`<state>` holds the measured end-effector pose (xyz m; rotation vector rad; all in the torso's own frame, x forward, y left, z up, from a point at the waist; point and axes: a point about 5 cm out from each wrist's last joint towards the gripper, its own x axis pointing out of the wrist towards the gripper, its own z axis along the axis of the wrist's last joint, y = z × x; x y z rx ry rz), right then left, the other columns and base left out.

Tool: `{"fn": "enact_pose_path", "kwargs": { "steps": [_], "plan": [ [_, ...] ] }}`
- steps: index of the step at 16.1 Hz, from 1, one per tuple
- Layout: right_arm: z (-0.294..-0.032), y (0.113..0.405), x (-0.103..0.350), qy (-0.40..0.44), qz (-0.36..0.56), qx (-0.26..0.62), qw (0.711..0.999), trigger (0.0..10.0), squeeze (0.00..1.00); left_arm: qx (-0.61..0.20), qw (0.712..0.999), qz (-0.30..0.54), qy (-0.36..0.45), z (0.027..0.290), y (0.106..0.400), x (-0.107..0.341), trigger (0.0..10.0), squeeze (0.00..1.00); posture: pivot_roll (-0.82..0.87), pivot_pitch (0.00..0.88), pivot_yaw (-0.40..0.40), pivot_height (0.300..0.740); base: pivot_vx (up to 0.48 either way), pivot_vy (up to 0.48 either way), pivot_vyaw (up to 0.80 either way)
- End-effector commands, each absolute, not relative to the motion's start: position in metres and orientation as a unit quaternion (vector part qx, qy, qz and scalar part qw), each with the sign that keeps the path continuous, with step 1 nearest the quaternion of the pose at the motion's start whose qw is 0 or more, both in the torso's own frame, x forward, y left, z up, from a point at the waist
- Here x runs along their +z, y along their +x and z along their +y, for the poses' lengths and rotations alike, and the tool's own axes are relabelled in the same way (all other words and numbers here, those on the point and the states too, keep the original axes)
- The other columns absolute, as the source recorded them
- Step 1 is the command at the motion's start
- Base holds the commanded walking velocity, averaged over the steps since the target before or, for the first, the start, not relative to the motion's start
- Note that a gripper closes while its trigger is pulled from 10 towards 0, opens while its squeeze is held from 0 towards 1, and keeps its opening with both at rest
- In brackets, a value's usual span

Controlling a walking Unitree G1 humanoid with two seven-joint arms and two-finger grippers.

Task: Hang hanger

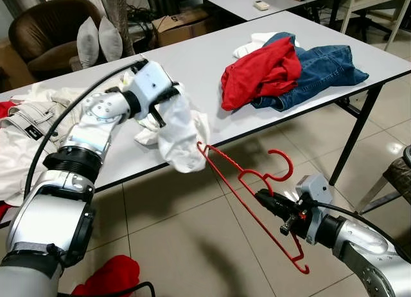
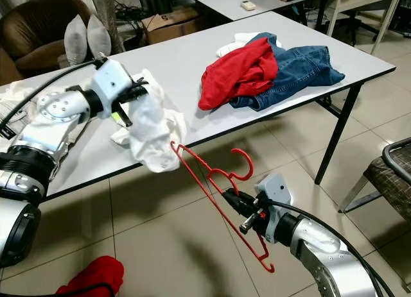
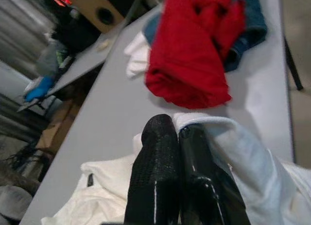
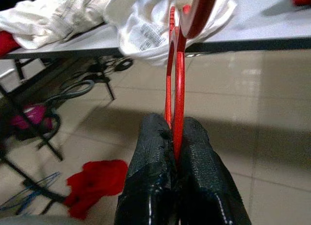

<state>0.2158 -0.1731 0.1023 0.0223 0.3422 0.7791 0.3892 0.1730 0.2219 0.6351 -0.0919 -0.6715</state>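
From the head views, the left pincer (image 1: 168, 103) is clamped on a white garment (image 1: 180, 133) that hangs over the front edge of the grey surface (image 1: 205, 59), while the right pincer (image 1: 262, 197) grips a red hanger (image 1: 247, 188) out over the tiled floor (image 1: 186, 239), one tip of the hanger touching the hanging cloth. Farther back on the surface lie a red shirt (image 1: 263, 72) on top of blue jeans (image 1: 324, 69), and more pale clothes (image 1: 29, 127) are heaped at the robot's left. A red cloth (image 1: 109, 276) lies on the floor near the robot. In the left wrist view, the two black fingers (image 3: 158, 176) are pressed together with a fold of the white garment (image 3: 228, 137) between them. In the right wrist view, the fingers (image 4: 155, 186) are closed on the hanger's (image 4: 177, 89) thin red bars, which run up toward the white garment (image 4: 146, 25) at the surface's edge.
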Motion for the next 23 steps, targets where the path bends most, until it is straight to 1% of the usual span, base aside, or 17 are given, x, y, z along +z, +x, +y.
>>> {"fn": "enact_pose_path", "kwargs": {
  "steps": [1, 3, 6, 7, 9, 10, 11, 12, 13, 14, 15, 16, 18, 19, 20, 21, 23],
  "plan": [
    [-0.168, 0.214, 0.107, 0.013, 0.169, 0.403, 0.899, 10.0, 0.0, -0.294, 0.91, -0.048, 0.289, 0.189, 0.387, 0.226, 0.0, 0.0, -0.19, 0.0, 0.148, 0.74, 0.0, 0.0, 0.0],
    [-0.168, 0.213, 0.102, 0.017, 0.183, 0.413, 0.892, 10.0, 0.0, -0.287, 0.917, -0.054, 0.273, 0.194, 0.384, 0.226, 0.0, 0.0, -0.19, 0.0, 0.127, 0.74, 0.0, 0.0, 0.0],
    [-0.168, 0.231, 0.108, 0.038, 0.153, 0.393, 0.906, 10.0, 0.0, -0.333, 0.902, -0.047, 0.271, 0.186, 0.377, 0.218, 0.0, 0.0, -0.19, 0.0, 0.125, 0.74, 0.0, 0.0, 0.0],
    [-0.168, 0.24, 0.108, 0.047, 0.146, 0.381, 0.912, 10.0, 0.0, -0.332, 0.9, -0.037, 0.28, 0.186, 0.376, 0.213, 0.0, 0.0, -0.19, 0.0, 0.125, 0.74, 0.0, 0.0, 0.0],
    [-0.166, 0.253, 0.108, 0.061, 0.145, 0.376, 0.913, 10.0, 0.0, -0.295, 0.904, -0.017, 0.309, 0.193, 0.381, 0.207, 0.0, 0.0, -0.19, 0.0, 0.118, 0.74, 0.0, 0.0, 0.0],
    [-0.163, 0.257, 0.106, 0.076, 0.153, 0.383, 0.908, 10.0, 0.0, -0.271, 0.911, -0.002, 0.311, 0.198, 0.385, 0.205, 0.0, 0.0, -0.18, 0.0, 0.114, 0.74, 0.0, 0.0, 0.0],
    [-0.16, 0.261, 0.1, 0.089, 0.167, 0.389, 0.902, 10.0, 0.0, -0.254, 0.91, 0.01, 0.327, 0.201, 0.388, 0.202, 0.0, 0.0, -0.19, 0.0, 0.113, 0.74, 0.0, 0.0, 0.0],
    [-0.157, 0.268, 0.094, 0.092, 0.175, 0.394, 0.898, 10.0, 0.0, -0.225, 0.911, 0.033, 0.343, 0.206, 0.391, 0.196, 10.0, 0.0, -0.18, 0.0, 0.109, 0.74, 0.0, 0.0, 0.0],
    [-0.154, 0.273, 0.093, 0.095, 0.173, 0.393, 0.898, 10.0, 0.0, -0.21, 0.913, 0.06, 0.344, 0.212, 0.392, 0.189, 10.0, 0.0, -0.19, 0.0, 0.11, 0.74, 0.0, 0.0, 0.0],
    [-0.152, 0.276, 0.094, 0.099, 0.169, 0.392, 0.899, 10.0, 0.0, -0.197, 0.914, 0.077, 0.346, 0.219, 0.391, 0.184, 10.0, 1.0, -0.19, 0.0, 0.111, 0.74, 0.0, 0.0, 0.0],
    [-0.149, 0.279, 0.096, 0.101, 0.165, 0.395, 0.898, 10.0, 0.0, -0.187, 0.92, 0.103, 0.327, 0.231, 0.388, 0.178, 10.0, 1.0, -0.18, 0.0, 0.109, 0.74, 0.0, 0.0, 0.0],
    [-0.146, 0.28, 0.098, 0.107, 0.158, 0.397, 0.898, 10.0, 0.0, -0.176, 0.92, 0.115, 0.329, 0.241, 0.384, 0.175, 10.0, 1.0, -0.18, 0.0, 0.109, 0.74, 0.0, 0.0, 0.0],
    [-0.142, 0.282, 0.099, 0.114, 0.151, 0.397, 0.898, 10.0, 0.0, -0.185, 0.922, 0.158, 0.301, 0.26, 0.375, 0.164, 10.0, 1.0, -0.18, 0.0, 0.107, 0.74, 0.0, 0.0, 0.0],
    [-0.14, 0.283, 0.098, 0.116, 0.147, 0.397, 0.898, 10.0, 0.0, -0.217, 0.924, 0.198, 0.245, 0.268, 0.365, 0.153, 10.0, 1.0, -0.17, 0.0, 0.103, 0.74, 0.0, 0.0, 0.0],
    [-0.138, 0.284, 0.097, 0.119, 0.145, 0.397, 0.899, 10.0, 0.0, -0.245, 0.918, 0.222, 0.216, 0.273, 0.357, 0.146, 10.0, 1.0, -0.17, 0.0, 0.099, 0.74, 0.0, 0.0, 0.0],
    [-0.138, 0.284, 0.097, 0.121, 0.143, 0.397, 0.899, 10.0, 0.0, -0.262, 0.906, 0.243, 0.225, 0.28, 0.35, 0.141, 10.0, 1.0, -0.17, 0.0, 0.099, 0.74, 0.0, 0.0, 0.0],
    [-0.137, 0.285, 0.098, 0.124, 0.139, 0.397, 0.899, 10.0, 0.0, -0.308, 0.894, 0.238, 0.221, 0.282, 0.342, 0.14, 10.0, 1.0, -0.16, 0.0, 0.088, 0.74, 0.0, 0.0, 0.0]
  ]
}}
